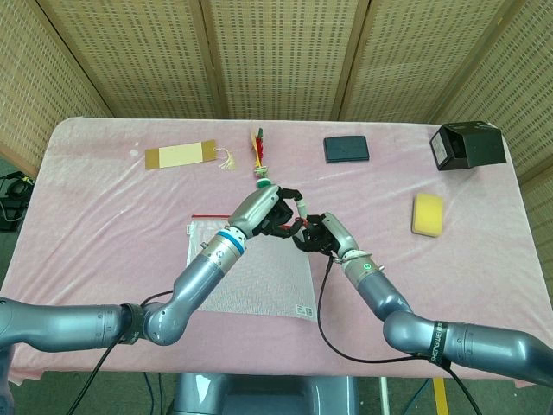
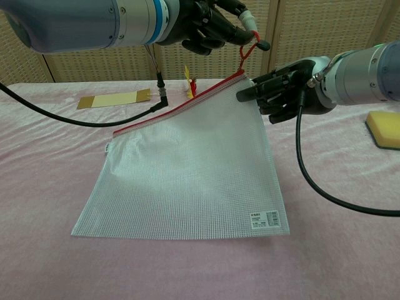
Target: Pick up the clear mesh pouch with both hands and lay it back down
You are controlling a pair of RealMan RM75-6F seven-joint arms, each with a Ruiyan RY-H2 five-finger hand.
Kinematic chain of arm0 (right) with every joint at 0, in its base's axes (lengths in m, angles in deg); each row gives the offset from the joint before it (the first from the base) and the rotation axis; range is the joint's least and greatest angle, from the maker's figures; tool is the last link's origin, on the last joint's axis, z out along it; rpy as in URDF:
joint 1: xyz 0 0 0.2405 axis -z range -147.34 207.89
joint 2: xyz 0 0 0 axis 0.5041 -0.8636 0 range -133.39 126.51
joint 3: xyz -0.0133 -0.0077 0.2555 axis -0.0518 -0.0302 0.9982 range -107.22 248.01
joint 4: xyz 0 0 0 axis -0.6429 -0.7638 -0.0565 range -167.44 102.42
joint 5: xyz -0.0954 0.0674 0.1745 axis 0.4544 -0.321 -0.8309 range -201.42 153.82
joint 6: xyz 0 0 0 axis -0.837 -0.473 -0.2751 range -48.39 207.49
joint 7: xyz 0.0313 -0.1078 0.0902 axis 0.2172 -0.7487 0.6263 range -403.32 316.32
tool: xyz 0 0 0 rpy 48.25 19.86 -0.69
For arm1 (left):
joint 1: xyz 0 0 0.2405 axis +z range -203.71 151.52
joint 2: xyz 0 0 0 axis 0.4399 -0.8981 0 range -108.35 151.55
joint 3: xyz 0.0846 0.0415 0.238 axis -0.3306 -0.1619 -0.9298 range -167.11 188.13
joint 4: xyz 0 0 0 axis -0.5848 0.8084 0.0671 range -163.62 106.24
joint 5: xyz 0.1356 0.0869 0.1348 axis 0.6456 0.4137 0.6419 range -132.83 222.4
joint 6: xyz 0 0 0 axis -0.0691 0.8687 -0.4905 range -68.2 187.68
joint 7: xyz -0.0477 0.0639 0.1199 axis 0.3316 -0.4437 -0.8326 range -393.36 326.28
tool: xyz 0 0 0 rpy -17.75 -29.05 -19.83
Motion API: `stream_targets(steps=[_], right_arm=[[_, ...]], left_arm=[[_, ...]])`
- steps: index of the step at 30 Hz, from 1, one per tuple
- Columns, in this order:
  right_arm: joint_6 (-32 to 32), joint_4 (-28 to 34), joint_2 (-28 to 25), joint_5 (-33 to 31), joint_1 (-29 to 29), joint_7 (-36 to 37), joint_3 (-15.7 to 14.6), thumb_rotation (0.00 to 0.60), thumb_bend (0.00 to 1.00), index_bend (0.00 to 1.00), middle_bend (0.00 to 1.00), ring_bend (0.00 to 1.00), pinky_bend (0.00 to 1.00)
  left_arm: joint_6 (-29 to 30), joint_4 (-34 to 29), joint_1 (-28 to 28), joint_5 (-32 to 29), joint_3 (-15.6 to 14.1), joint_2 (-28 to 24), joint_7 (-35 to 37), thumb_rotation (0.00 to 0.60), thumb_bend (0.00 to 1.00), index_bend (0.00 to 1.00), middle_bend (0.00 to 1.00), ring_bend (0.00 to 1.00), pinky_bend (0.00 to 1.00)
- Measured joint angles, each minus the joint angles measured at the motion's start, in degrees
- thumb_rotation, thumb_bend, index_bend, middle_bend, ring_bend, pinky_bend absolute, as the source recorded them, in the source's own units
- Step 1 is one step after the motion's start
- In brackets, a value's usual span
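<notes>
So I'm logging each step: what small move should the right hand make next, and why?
Probably lift the clear mesh pouch at its raised corner: the left hand lifts it by the red zipper loop, while the right hand has closed on that edge, apparently gripping.

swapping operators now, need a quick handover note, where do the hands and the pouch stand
Left hand pinches the red pull loop, holding up one corner of the clear mesh pouch.
Right hand is at that raised corner, fingers closed on the edge; a firm grip cannot be confirmed.
The pouch's near edge rests on the pink tablecloth.
Done: one corner raised.
Left: lift fully, lay it back down.
</notes>
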Motion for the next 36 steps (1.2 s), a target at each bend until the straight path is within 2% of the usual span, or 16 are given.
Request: stream_targets(steps=[14, 23, 31, 36], right_arm=[[2.7, 1.1, -0.4, 2.5, 2.5, 1.2, 2.5, 0.600, 0.80, 0.72, 0.95, 0.92, 1.00], [4.3, 2.0, -1.3, 6.2, 5.9, 5.8, 6.5, 0.600, 0.89, 0.74, 0.96, 0.92, 1.00], [6.9, 2.6, -1.6, 11.3, 9.5, 11.0, 10.4, 0.600, 0.89, 0.75, 0.96, 0.92, 1.00], [7.4, 2.9, -2.0, 12.3, 10.5, 12.6, 11.6, 0.600, 0.89, 0.75, 0.96, 0.92, 1.00]], left_arm=[[-0.2, 1.6, 0.9, 0.2, -1.1, -0.1, 1.0, 0.600, 0.64, 0.83, 0.96, 0.88, 1.00], [-2.1, 2.8, 2.5, -0.6, -1.7, -1.9, 2.7, 0.600, 0.64, 0.83, 0.96, 0.88, 1.00], [-2.8, 2.3, 2.7, -2.0, -2.4, -2.9, 2.2, 0.600, 0.64, 0.83, 0.96, 0.88, 1.00], [-2.9, 2.7, 2.6, -2.6, -2.7, -2.7, 2.2, 0.600, 0.64, 0.83, 0.96, 0.88, 1.00]])
